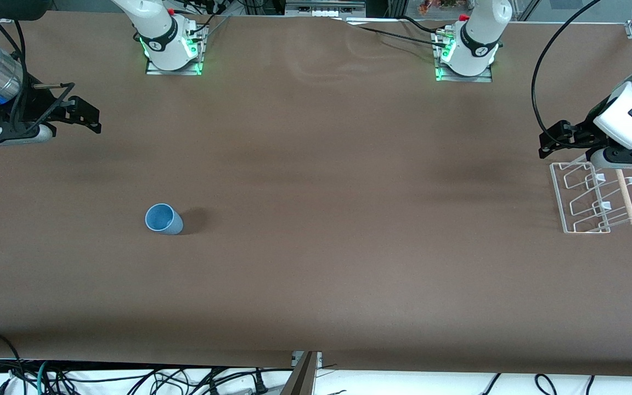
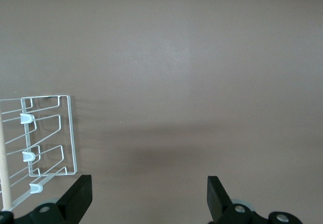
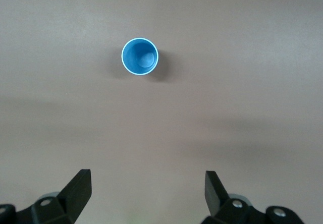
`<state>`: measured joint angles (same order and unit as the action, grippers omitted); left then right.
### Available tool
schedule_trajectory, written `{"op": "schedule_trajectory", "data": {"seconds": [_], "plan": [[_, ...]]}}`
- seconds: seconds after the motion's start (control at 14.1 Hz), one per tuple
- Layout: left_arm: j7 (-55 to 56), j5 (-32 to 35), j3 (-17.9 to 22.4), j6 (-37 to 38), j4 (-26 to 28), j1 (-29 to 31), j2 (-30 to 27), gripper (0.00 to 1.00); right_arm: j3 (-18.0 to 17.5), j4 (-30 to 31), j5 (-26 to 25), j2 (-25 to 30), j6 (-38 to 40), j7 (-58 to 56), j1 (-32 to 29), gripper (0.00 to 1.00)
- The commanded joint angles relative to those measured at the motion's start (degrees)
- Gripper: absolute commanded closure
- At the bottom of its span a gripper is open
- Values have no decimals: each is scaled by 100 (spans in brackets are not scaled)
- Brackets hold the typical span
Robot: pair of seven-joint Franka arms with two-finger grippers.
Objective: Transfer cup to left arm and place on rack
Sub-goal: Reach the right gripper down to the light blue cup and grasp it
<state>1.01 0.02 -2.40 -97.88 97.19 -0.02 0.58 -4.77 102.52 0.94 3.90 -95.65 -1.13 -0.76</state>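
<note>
The light-blue cup stands upright, mouth up, on the brown table toward the right arm's end. It also shows in the right wrist view. My right gripper is open and empty over the table near that end, apart from the cup. The rack with its wooden dowel lies at the left arm's end. My left gripper is open and empty, up over the table beside the rack's edge nearer the bases. The left wrist view shows the gripper with the rack to one side.
The two arm bases with green lights stand along the table's edge farthest from the front camera. Cables hang below the table's near edge. A black cable loops by the left arm.
</note>
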Motion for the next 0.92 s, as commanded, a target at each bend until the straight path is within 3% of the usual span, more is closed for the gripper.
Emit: {"op": "schedule_trajectory", "data": {"seconds": [0.0,0.14,0.5,0.64,0.85], "plan": [[-93,-116,-15,67,28,55,-93,0,-32,-145,21,-188,116,-45,-21,1],[-93,-116,-15,67,28,55,-93,0,-32,-145,-23,-494,38,-36,-21,1],[-101,-116,-15,76,28,63,-93,0,-24,-75,-260,-1522,-1323,-98,5,1],[-101,-116,-15,120,28,63,-93,0,-24,-83,-672,-1909,-1797,-89,5,1],[-101,-116,-15,129,28,63,-93,0,-15,-92,-727,-2331,-2361,-27,14,1]]}}
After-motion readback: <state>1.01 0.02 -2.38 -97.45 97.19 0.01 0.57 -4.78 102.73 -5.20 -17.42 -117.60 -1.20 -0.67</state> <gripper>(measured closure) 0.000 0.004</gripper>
